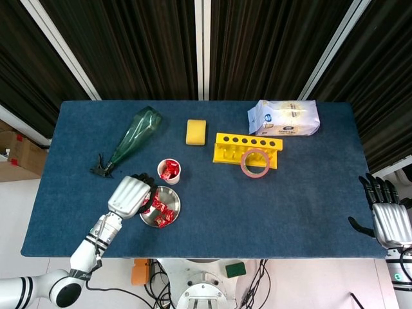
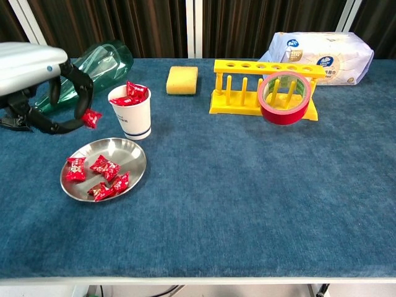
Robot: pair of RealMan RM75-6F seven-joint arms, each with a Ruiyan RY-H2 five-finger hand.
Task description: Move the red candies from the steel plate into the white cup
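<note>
The steel plate (image 2: pixel 132 156) lies at the front left with several red candies (image 2: pixel 103 167) on it. Just behind it stands the white cup (image 2: pixel 132 119), which holds more red candies (image 2: pixel 130 94). My left hand (image 2: pixel 36 83) hovers above the table, left of the cup, pinching one red candy (image 2: pixel 91 117) in its fingertips. From the head view the left hand (image 1: pixel 129 195) sits beside the plate (image 1: pixel 168 214) and below-left of the cup (image 1: pixel 169 171). My right hand (image 1: pixel 388 217) hangs off the table's right edge, fingers spread and holding nothing.
A green bottle (image 1: pixel 134 137) lies tilted behind the left hand. A yellow sponge (image 1: pixel 196 131), a yellow rack (image 1: pixel 248 149) with a red tape ring (image 1: pixel 255 162) leaning on it, and a white wipes pack (image 1: pixel 284 117) stand further back.
</note>
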